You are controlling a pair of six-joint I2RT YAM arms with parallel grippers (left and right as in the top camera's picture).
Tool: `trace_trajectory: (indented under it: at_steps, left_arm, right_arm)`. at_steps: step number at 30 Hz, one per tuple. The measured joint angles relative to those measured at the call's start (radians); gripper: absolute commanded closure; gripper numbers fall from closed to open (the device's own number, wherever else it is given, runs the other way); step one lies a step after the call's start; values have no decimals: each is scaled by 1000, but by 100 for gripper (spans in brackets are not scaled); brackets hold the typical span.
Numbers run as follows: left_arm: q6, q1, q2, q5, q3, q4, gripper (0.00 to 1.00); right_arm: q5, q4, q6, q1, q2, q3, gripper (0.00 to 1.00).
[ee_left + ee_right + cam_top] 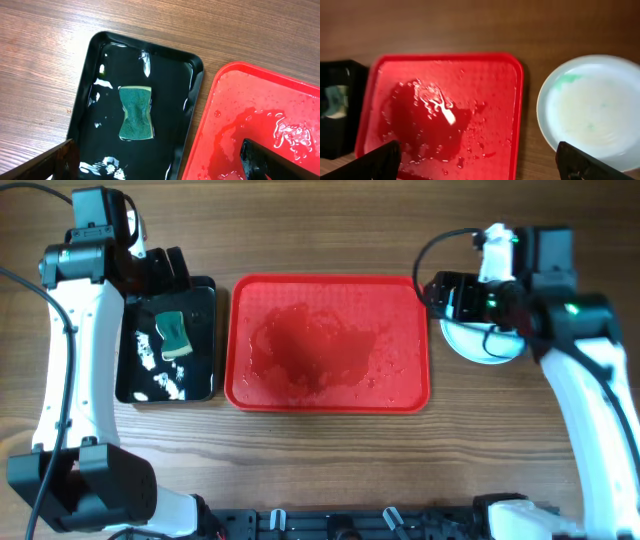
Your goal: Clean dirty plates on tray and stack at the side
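Left fingers point(52, 165): spread wide, holding nothing, hanging over a black tray point(170, 115) at the left of the table point(330, 450). A green sponge point(135, 112) lies flat in that tray among patches of water. Just to its right sits the red tray point(390, 310), wet, with water pooled at its centre. Plates point(590, 107): on the table just beside the red tray's right edge. The top one is pale with a faint green smear near its rim; the number stacked cannot be determined. Right fingers point(590, 165): spread apart, empty, above the red tray's right edge and the plates.
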Motion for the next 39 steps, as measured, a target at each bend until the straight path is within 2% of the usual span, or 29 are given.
trace_trajectory:
  at_steps: [9,17,19,22,28,32,35,39]
  left_arm:
    - [0,0,0,0,0,0,0]
    - [0,0,0,0,0,0,0]
    - [0,0,0,0,0,0,0]
    - [0,0,0,0,0,0,0]
    - [0,0,0,1,0,0,0]
    - [0,0,0,1,0,0,0]
    - [0,0,0,3,0,0,0]
    - [0,0,0,3,0,-1,0]
  right_arm:
    - [0,-79,-4,0,-327,11,0]
    - [31,-154,-5,0,-341,10,0]
    - [39,-91,-15,0,-341,7,0]
    - [50,111,-38,0,-381,-69,0]
    - [46,464,-56,0,-650,-444,0]
    - [41,727,-57,0,-841,-759,0]
    - [37,866,-56,0,-980,-973,0]
    - [37,973,-55,0,-1112,-1136,0]
